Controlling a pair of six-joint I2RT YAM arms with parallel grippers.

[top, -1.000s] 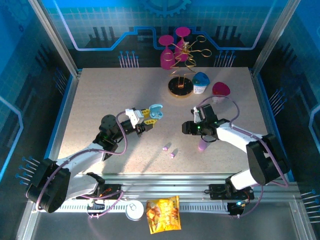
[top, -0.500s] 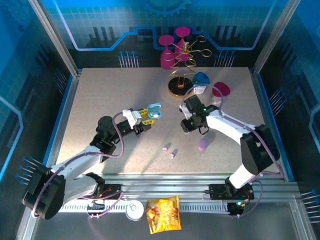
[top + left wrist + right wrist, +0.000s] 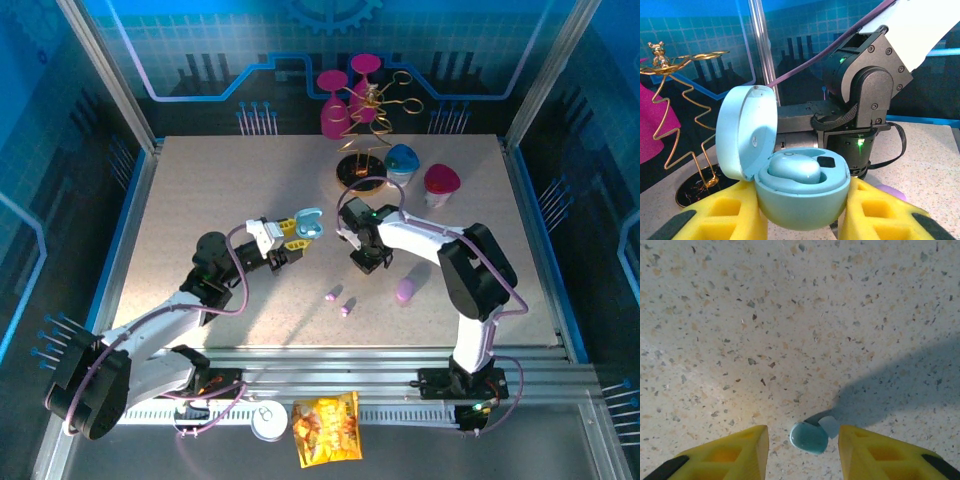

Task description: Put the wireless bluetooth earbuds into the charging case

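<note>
Cropped by bottom edge in right wrist view: yellow fingers [image 3: 725, 452]. Mostly hidden behind a yellow pad [image 3: 877, 212]: lilac case [image 3: 890, 191].

A pale blue earbud [image 3: 809, 437] is lying between the right gripper's [image 3: 801, 434] parted jaws; another earbud [image 3: 794, 167] is sitting in the open blue case [image 3: 805, 202] pinched in the left gripper's [image 3: 802, 215] jaws.

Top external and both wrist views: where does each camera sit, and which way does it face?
Top external: above and behind the bases, looking down on the table; left arm and right arm show.
Left wrist: faces level toward the right arm; left hand grips the open blue charging case.
Right wrist: faces straight down; right hand, open, straddles a blue earbud.
Shared: top external also shows that case.
</note>
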